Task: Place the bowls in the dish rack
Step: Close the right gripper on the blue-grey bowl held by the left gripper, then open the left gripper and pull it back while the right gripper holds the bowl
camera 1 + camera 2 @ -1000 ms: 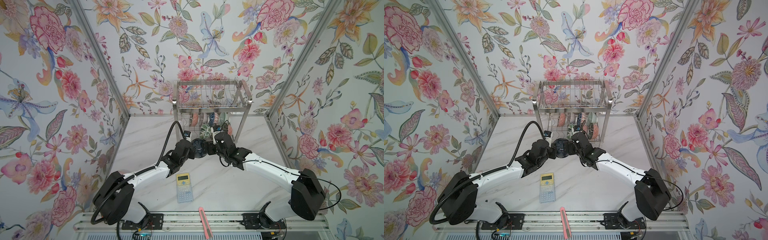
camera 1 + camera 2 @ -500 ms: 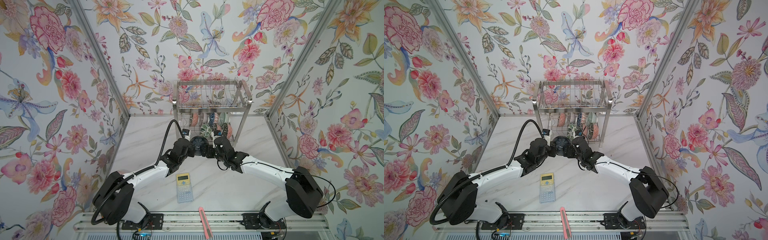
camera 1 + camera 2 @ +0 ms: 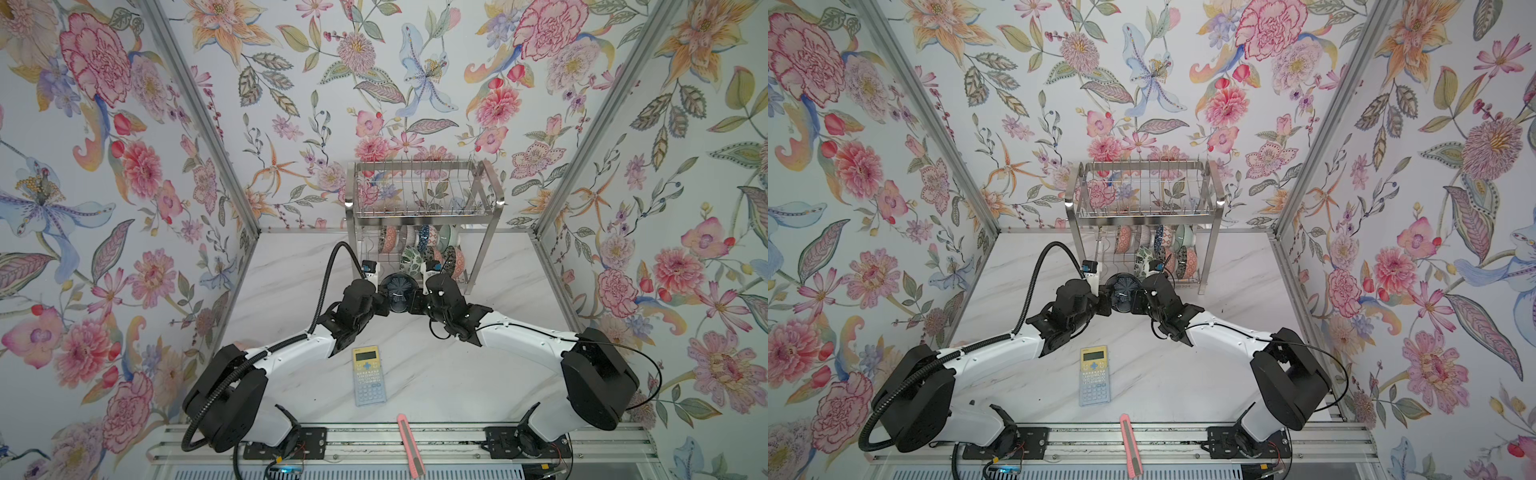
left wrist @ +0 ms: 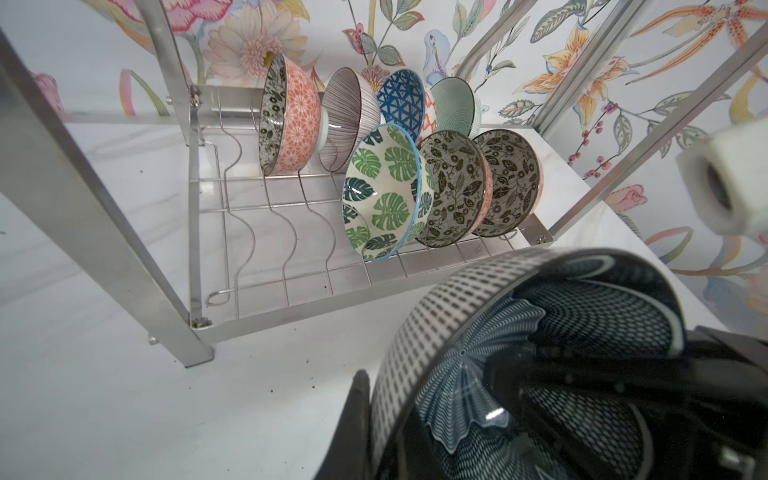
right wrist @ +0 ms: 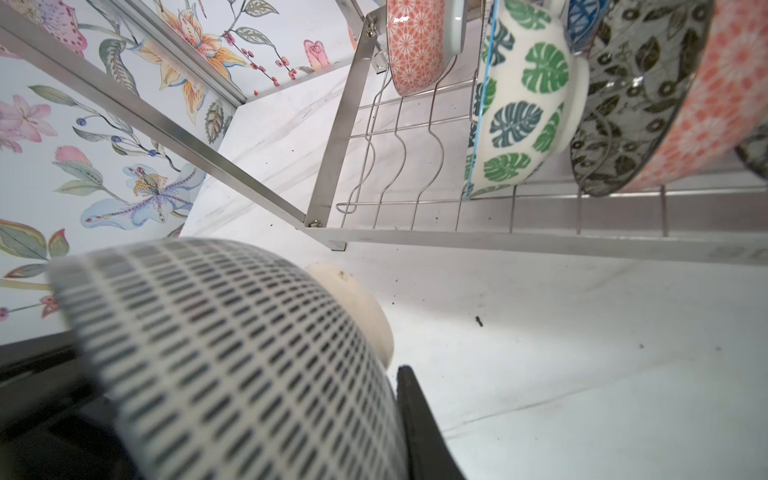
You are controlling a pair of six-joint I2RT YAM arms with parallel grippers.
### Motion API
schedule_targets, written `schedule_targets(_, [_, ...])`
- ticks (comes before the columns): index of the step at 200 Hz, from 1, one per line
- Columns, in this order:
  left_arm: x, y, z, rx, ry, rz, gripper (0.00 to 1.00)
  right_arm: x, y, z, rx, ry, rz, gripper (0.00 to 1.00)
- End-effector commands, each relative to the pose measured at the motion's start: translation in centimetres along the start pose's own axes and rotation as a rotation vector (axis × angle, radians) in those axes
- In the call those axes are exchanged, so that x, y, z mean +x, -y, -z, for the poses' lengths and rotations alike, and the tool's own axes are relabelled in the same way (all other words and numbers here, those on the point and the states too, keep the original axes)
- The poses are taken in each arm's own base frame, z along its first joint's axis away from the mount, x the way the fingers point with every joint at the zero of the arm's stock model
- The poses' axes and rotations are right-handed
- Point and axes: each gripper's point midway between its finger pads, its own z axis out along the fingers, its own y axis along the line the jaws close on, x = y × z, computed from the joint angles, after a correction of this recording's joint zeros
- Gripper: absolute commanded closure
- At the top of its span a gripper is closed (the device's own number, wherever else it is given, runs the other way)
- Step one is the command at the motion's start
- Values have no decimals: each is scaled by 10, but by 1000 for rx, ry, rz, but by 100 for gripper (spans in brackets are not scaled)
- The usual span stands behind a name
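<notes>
Eight round ceramic bowls in play: seven stand on edge among the wavy wires in the lower tier of the shiny steel dish rack, four behind and three in front, the green leaf bowl among the front three. Number eight, a glossy dark blue bowl with a dashed outside, sits just in front of the rack over the marble table, left gripper and right gripper both clenched on its rim
</notes>
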Motion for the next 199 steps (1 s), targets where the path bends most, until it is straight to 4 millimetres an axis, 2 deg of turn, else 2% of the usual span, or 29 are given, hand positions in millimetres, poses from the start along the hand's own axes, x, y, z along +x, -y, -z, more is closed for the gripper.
schedule_targets(1, [-29,11,12,63,100,44,100,-6,-2,4,13,26,22,100])
schedule_targets(31, [-25,8,15,52,75,12,100,-12,-3,12,34,48,62,100])
schedule_targets(34, [-23,8,15,50,68,6,92,-13,-2,13,38,50,65,100])
schedule_targets(38, [-24,8,16,49,66,1,74,-14,-3,13,39,51,70,100])
schedule_targets(45, [-22,6,17,40,51,-15,48,-16,-2,15,46,57,77,100])
schedule_targets(61, [-22,-1,23,7,27,-60,4,-20,-1,19,61,68,95,100])
schedule_targets(63, [-23,-2,24,2,25,-66,1,-21,-1,20,63,70,97,100])
schedule_targets(85, [-30,-22,43,-82,-11,-145,1,-26,3,24,96,80,131,100])
schedule_targets(144, [-66,-92,113,-319,-81,-289,1,-38,8,26,170,95,200,100])
schedule_targets(172, [-66,-126,132,-413,-86,-301,1,-42,9,22,198,86,222,100])
schedule_targets(199, [-53,-148,136,-408,-75,-286,1,-44,8,19,218,76,242,100])
